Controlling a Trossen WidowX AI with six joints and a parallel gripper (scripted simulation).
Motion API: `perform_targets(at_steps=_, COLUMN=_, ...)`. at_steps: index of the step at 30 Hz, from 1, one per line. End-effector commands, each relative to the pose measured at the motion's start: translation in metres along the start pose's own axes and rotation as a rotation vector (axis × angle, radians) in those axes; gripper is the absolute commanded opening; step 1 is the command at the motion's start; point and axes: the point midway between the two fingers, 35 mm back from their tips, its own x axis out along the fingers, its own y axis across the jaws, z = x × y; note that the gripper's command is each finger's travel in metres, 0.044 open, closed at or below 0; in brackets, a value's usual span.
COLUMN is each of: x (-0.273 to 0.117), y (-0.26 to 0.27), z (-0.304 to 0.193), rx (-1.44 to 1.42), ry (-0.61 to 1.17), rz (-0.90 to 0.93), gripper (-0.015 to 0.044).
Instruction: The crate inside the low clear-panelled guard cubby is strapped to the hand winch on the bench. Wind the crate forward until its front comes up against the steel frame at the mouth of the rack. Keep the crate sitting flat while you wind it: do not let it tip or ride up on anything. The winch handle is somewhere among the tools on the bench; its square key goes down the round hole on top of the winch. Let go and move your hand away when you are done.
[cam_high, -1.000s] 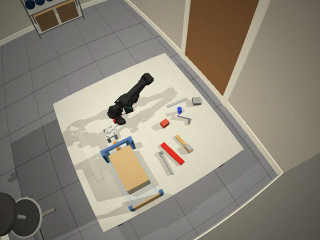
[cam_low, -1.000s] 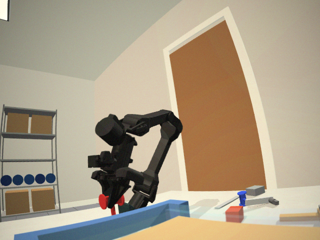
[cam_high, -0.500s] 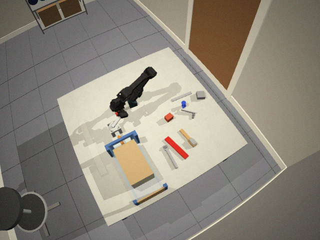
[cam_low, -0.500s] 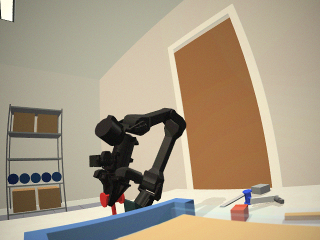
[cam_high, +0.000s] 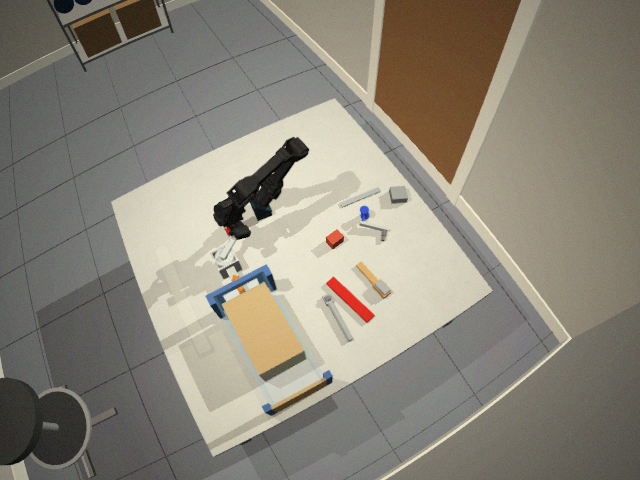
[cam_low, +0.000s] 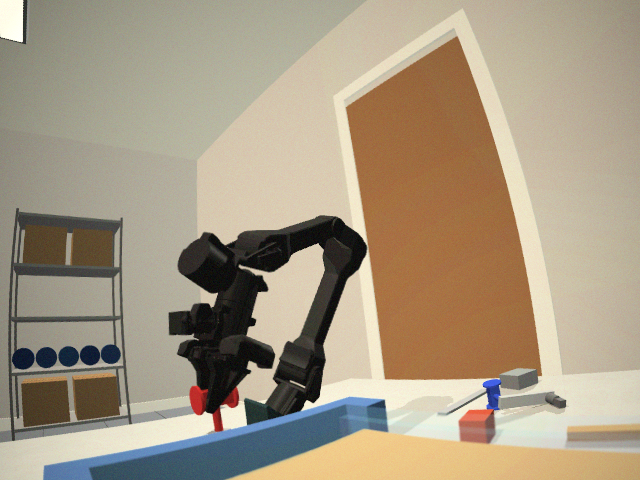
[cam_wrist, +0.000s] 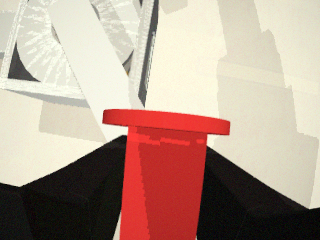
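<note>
Over the hand winch (cam_high: 225, 262) (cam_wrist: 75, 55), gripper (cam_high: 232, 233) (cam_low: 210, 408) (cam_wrist: 160, 150) clenched on the red spool-shaped grip of the winch handle (cam_high: 227, 249) (cam_low: 218, 419) (cam_wrist: 95, 70), handle apparently seated, winding likely underway; crate (cam_high: 264, 328) (cam_low: 392, 459) flat inside the cubby, near the blue steel frame (cam_high: 240, 289) (cam_low: 206, 439), final contact unclear, release and retreat left.
</note>
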Motion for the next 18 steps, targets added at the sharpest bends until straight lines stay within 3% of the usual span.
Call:
perform_targets(at_steps=1, x=0.003, y=-0.012, z=0.009, rx=0.011, ry=-0.017, rz=-0.033, gripper=0.0000)
perform_targets(at_steps=18, x=0.009, y=-0.024, z=0.022, rx=0.011, ry=-0.018, rz=-0.034, gripper=0.0000)
